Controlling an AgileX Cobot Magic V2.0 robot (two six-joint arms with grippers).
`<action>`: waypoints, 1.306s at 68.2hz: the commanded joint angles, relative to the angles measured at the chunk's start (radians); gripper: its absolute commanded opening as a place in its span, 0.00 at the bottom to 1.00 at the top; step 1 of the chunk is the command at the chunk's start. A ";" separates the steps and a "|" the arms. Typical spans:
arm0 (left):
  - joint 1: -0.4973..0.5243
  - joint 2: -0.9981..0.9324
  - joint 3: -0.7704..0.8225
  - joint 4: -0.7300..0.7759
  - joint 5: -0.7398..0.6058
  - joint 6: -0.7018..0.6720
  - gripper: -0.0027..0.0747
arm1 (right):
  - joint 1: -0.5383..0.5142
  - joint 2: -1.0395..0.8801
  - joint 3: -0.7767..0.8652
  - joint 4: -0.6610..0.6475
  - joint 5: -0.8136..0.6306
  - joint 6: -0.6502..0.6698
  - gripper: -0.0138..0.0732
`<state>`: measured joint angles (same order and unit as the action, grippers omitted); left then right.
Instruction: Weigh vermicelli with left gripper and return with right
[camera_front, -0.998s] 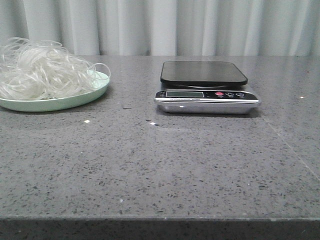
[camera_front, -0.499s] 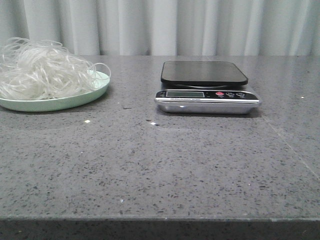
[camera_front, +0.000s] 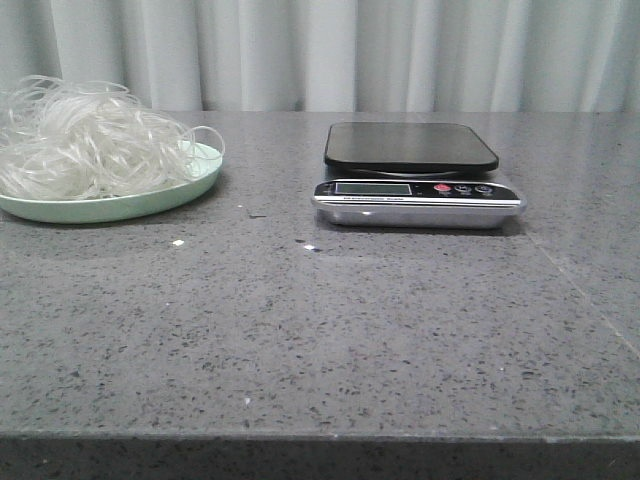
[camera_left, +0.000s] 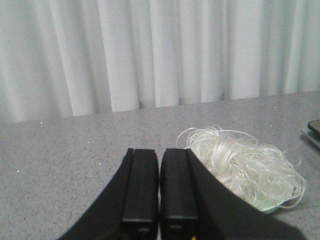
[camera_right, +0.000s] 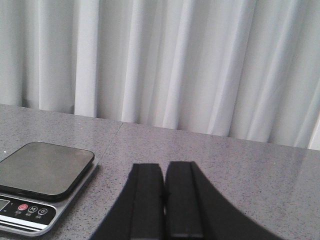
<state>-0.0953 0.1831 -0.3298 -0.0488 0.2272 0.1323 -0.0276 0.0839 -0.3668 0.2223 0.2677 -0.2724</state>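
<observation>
Resting low at the near side, the left gripper (camera_left: 159, 192) had its two black fingers pressed almost together and held nothing. The right gripper (camera_right: 164, 200) was in the same state, narrow and empty. Neither arm showed in the front view. Beyond the left gripper, a little to its right side, lay the vermicelli (camera_left: 245, 165), a loose mound with no clear long axis, heaped on the pale green plate (camera_front: 120, 203) near the left edge of the table (camera_front: 320, 330). So the left arm was the nearer one. The scale (camera_front: 415, 175) stood well apart to the right, its black platform bare, with open grey surface between them. Behind all hung a white curtain (camera_front: 400, 50).
</observation>
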 joint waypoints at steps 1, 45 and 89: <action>0.004 -0.027 0.026 -0.010 -0.079 -0.001 0.21 | -0.005 0.013 -0.022 -0.010 -0.076 -0.008 0.33; 0.101 -0.207 0.340 -0.014 -0.164 0.000 0.21 | -0.005 0.013 -0.022 -0.009 -0.076 -0.008 0.33; 0.101 -0.207 0.340 -0.014 -0.166 0.000 0.21 | -0.005 0.013 -0.022 -0.009 -0.076 -0.008 0.33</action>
<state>0.0038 -0.0040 0.0036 -0.0547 0.1426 0.1323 -0.0276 0.0839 -0.3668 0.2216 0.2677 -0.2724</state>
